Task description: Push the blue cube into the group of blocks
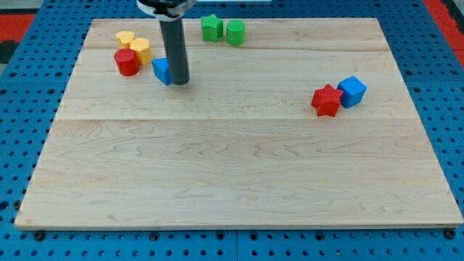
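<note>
A blue cube sits at the view's right, touching a red star block on its left. My tip is far from them at the view's upper left, right against the right side of another blue block, which it partly hides. Just left of that block stand a red cylinder and two yellow blocks, close together.
A green star-like block and a green cylinder sit side by side at the view's top centre. The wooden board lies on a blue pegboard surface.
</note>
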`<state>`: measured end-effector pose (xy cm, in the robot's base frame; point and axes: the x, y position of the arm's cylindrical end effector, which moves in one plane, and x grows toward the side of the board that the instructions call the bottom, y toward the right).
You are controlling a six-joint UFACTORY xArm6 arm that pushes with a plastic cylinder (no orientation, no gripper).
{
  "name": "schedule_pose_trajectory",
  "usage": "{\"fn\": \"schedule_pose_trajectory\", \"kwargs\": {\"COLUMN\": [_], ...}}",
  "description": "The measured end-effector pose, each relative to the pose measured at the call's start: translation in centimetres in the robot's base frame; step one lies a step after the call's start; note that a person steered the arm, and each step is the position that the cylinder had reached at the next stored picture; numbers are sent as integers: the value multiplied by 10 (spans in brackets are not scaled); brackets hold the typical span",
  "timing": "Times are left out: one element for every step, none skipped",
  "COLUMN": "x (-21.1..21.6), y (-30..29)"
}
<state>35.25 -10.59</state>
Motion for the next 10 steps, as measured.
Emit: {"fn": "schedule_pose_trajectory", "kwargs": {"x": [-19, -19, 1, 0, -2, 18, 57, 54, 21, 15], "y": [-45, -47, 74, 189, 318, 407, 368, 269, 241, 306]}}
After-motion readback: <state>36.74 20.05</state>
